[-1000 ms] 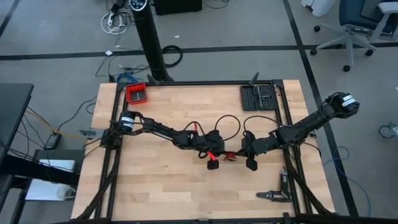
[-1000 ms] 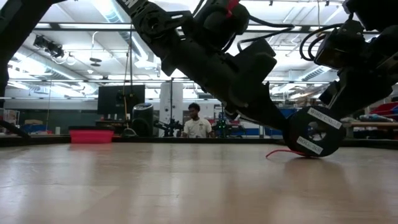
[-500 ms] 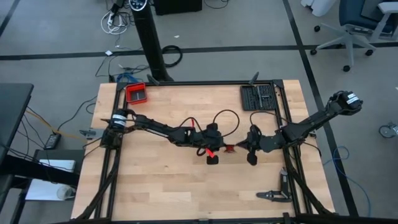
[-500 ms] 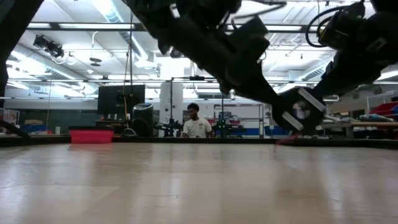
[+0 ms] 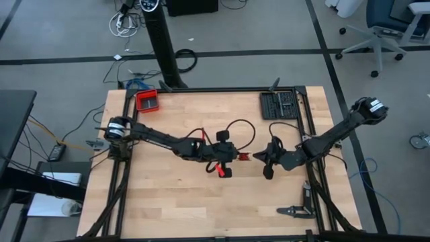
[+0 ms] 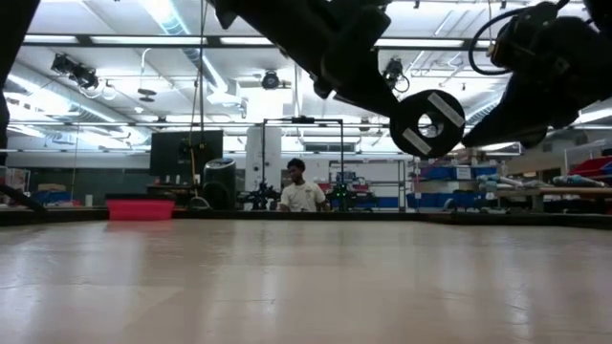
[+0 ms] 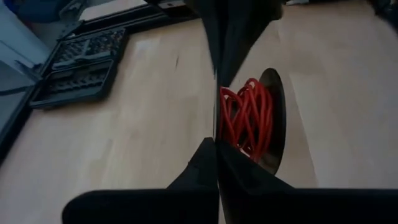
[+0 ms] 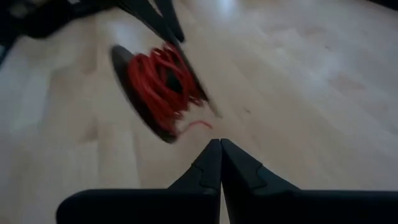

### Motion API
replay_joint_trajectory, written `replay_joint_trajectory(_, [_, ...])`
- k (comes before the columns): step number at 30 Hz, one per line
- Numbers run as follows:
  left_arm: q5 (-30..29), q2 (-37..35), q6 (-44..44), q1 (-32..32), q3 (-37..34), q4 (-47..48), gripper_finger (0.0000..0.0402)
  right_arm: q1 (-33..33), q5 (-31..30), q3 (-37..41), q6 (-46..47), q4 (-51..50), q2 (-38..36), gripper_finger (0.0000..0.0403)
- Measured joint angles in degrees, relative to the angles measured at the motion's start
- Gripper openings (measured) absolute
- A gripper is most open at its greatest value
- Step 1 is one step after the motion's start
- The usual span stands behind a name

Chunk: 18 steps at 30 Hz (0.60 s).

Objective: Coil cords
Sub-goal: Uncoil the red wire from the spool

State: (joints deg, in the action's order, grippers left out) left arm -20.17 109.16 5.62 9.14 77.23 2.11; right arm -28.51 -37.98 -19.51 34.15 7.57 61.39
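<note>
While no writing can be read anywhere, the left gripper (image 5: 227,163) is closed on a black spool (image 6: 427,123) wound with the red cord (image 7: 245,118), lifted above mid-table. The right gripper (image 5: 267,163) hovers beside it, fingers together, empty. The wooden table (image 5: 168,202) is bare around them.

The high camera looks straight down on the whole tabletop (image 5: 168,195) and both arms. The low camera sits at tabletop height and faces level into the room behind. Each wrist camera looks very near past its own tool; both share the red cord (image 7: 247,118) on its black spool.
</note>
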Motion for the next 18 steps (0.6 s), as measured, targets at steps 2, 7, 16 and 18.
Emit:
replay_joint_trajectory(2, [-1.2, 0.0, 0.4, 0.8, 0.0, 0.1, 0.0000, -0.5, -0.4, 0.0, -0.8, 3.6, 1.8, 0.0008])
replay_joint_trajectory(7, [-5.2, -0.8, 1.9, 2.4, 0.0, 1.6, 0.0000, -1.2, -0.4, 0.0, -0.6, 6.6, 5.4, 0.0008])
replay_joint_trajectory(16, [-0.9, -9.3, 3.0, 3.7, -5.9, -6.0, 0.0000, -1.2, -0.6, 0.0, 0.6, 6.9, 8.3, 0.0008])
replay_joint_trajectory(18, [1.5, -12.5, 3.0, 3.7, -8.7, -8.7, 0.0000, -1.4, -0.5, 0.0, 0.1, 7.4, 8.3, 0.0008])
